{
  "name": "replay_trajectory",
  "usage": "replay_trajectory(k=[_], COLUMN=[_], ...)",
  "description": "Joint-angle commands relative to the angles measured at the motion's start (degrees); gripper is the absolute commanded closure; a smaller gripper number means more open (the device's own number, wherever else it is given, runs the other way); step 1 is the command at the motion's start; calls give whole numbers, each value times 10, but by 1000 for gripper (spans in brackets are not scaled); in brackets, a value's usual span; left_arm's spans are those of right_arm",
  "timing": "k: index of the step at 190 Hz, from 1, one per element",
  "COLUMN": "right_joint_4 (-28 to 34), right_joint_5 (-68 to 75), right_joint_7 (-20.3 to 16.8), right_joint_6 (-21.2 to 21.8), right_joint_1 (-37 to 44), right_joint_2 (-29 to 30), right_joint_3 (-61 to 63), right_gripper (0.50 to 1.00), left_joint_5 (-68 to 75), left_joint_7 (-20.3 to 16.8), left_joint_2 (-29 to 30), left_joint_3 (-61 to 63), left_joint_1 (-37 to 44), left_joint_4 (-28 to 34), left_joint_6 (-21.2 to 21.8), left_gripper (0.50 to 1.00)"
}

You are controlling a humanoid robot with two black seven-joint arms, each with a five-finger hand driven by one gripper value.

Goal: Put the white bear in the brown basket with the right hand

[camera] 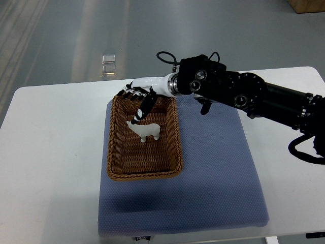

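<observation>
Top view: I see the right hand (138, 99) reaching in from the right over the far rim of the brown basket (118, 152). Fingers (144, 105) hang loosely spread, holding nothing. White bear (146, 131) stands upright on the basket floor, just below the fingertips, one finger near its head. Basket sits on a blue mat (213, 168) on the white tabletop (51, 152).

Right hand (138, 99) reaches in from right, fingers (144, 105) spread, pointing down

No text, label or number can be read anywhere in the view
</observation>
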Motion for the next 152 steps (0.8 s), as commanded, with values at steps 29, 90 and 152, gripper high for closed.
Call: replay_trajectory(k=[29, 90, 152], right_joint_4=[-1, -13, -88], right_joint_5=[4, 122, 361], right_joint_7=[43, 124, 199], right_joint_6=[-66, -89, -104], right_joint_1=[-111, -271, -323], right_joint_2=[-59, -40, -9], right_joint_3=[247, 546, 556], right_gripper=[601, 585, 572], left_joint_5=[0, 1, 2], left_joint_7=[0, 0, 0], left_joint_2=[0, 0, 0], left_joint_3=[1, 1, 0], left_joint_1=[0, -1, -1], left_joint_4=[-3, -4, -4], left_joint_6=[-1, 0, 0], left_gripper=[500, 500, 500])
